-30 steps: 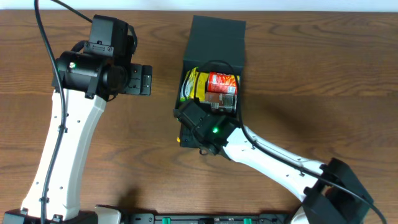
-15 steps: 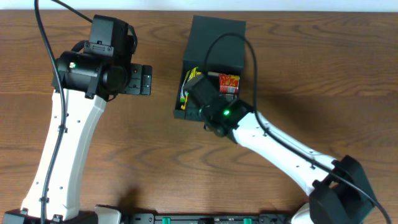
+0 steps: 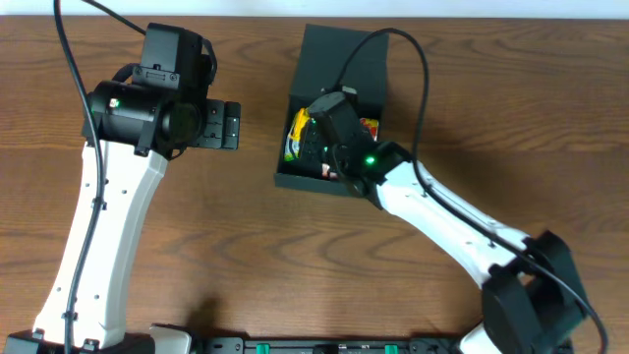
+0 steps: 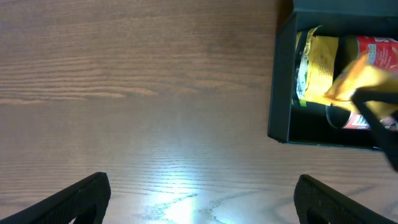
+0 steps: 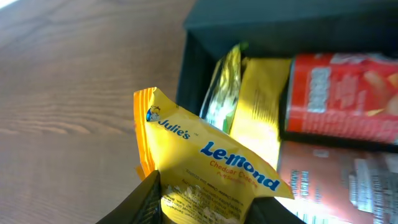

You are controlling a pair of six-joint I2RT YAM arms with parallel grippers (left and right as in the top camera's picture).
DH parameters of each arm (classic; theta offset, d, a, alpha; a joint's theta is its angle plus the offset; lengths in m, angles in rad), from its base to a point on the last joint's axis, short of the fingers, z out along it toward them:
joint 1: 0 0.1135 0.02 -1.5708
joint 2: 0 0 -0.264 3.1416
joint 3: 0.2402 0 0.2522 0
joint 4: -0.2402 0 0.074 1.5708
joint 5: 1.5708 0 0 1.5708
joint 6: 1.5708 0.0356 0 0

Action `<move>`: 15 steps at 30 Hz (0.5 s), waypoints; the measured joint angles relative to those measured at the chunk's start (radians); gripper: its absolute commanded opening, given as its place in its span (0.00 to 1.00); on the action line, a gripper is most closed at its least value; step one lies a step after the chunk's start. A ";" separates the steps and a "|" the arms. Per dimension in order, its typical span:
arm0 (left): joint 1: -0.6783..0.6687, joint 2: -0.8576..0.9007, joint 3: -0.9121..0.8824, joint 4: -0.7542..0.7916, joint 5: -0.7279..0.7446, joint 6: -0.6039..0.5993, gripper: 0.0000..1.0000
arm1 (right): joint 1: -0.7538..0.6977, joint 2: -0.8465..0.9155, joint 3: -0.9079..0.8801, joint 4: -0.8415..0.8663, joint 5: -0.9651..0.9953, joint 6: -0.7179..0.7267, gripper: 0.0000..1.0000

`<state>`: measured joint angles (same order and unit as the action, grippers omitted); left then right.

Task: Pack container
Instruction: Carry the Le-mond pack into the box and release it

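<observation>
1. Two dark fingers [image 5: 146,199] of the right gripper [image 5: 211,205] are closed on the lower edge of a yellow Le-Mond packet [image 5: 205,162], which is held upright between them; "Julie's" and "Cheddar Cheese" are printed on its front.
2. Seen from above, the held packet is hung over the open mouth of the container [image 3: 344,54], towards its 9 o'clock side.
3. Inside the container, a yellow-and-green foil packet [image 5: 233,87] is stood on edge against the 9 o'clock wall.
4. Beside that packet, at 3 o'clock, a red snack can [image 5: 336,93] is laid on its side, and a second red-printed item [image 5: 336,180] is seen nearer the camera; what it is cannot be told through the blur.
5. The dark, matte container is placed at the 12 o'clock part of the wooden table [image 3: 197,246], with its flip lid thrown back at the 12 o'clock edge.
6. The left gripper [image 4: 208,205] is spread wide with nothing between its fingers, and is held above bare wood at 9 o'clock of the container, well apart from it.
</observation>
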<state>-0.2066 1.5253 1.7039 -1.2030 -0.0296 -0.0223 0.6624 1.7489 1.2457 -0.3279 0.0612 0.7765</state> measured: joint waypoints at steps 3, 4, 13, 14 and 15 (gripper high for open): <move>0.000 0.000 0.000 0.000 0.000 0.000 0.95 | 0.000 0.039 0.000 -0.040 -0.021 0.000 0.37; 0.000 0.000 0.000 0.000 0.000 0.000 0.96 | 0.000 0.043 0.000 -0.051 -0.025 0.000 0.38; 0.000 0.000 0.000 0.003 0.000 0.000 0.95 | 0.000 0.043 0.023 -0.114 -0.052 0.000 0.38; 0.000 0.000 0.000 0.003 0.000 0.000 0.95 | 0.000 0.043 0.023 -0.116 -0.055 0.000 0.38; 0.000 0.000 0.000 0.003 0.000 0.000 0.95 | 0.000 0.043 0.023 -0.118 -0.055 0.000 0.38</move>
<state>-0.2062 1.5253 1.7039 -1.1999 -0.0296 -0.0223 0.6628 1.7924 1.2690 -0.4461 0.0067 0.7765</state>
